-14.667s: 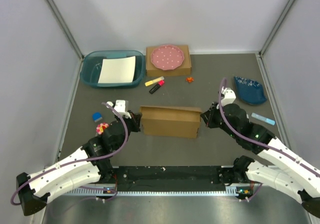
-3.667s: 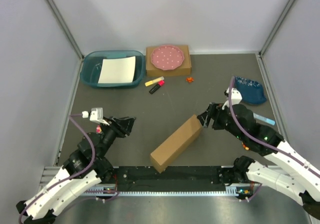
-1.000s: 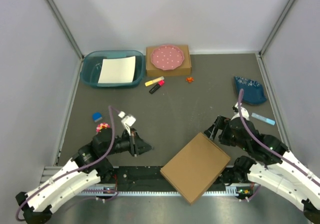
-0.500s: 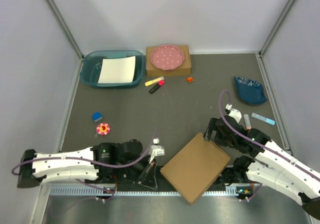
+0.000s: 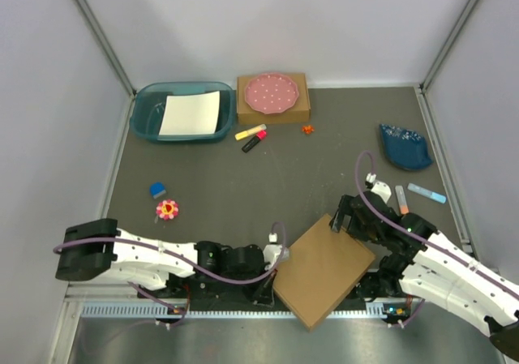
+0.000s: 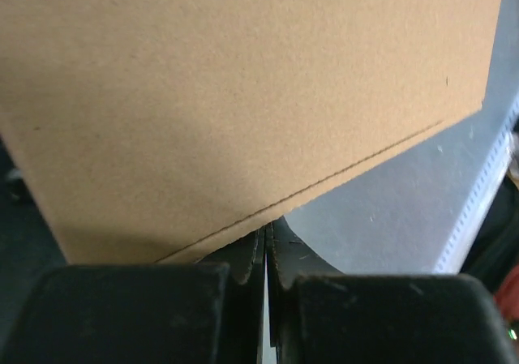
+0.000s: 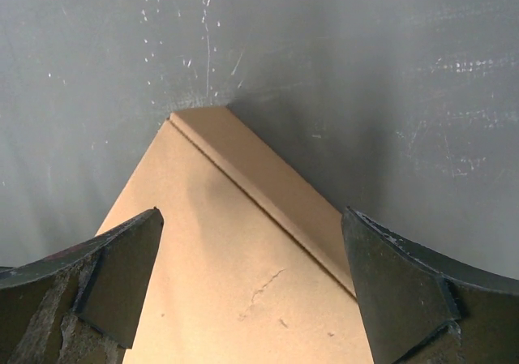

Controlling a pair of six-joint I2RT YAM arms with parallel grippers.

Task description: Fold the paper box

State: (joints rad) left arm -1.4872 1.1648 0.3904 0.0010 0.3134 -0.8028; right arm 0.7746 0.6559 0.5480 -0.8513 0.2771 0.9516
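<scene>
The paper box (image 5: 324, 271) lies flat and closed at the table's near edge, turned diagonally, with its near corner over the metal rail. My left gripper (image 5: 280, 255) is shut, low at the box's left edge. In the left wrist view its tips (image 6: 266, 234) meet just under the cardboard edge (image 6: 243, 96), with nothing between them. My right gripper (image 5: 340, 219) hangs open over the box's far corner. The right wrist view shows that corner (image 7: 243, 218) between the spread fingers (image 7: 113, 275), which stand clear of the cardboard.
At the back stand a teal bin (image 5: 146, 113) holding white paper and a small brown box (image 5: 298, 104) bearing a pink dotted plate. Two markers (image 5: 251, 135), a flower toy (image 5: 168, 210), a blue block (image 5: 157, 190), a blue dish (image 5: 405, 147) and a light blue pen (image 5: 426, 192) lie about.
My left arm has swung right along the near edge until its gripper reached the box's left side, and it has shut. The right gripper stayed over the far corner, now wide open.
</scene>
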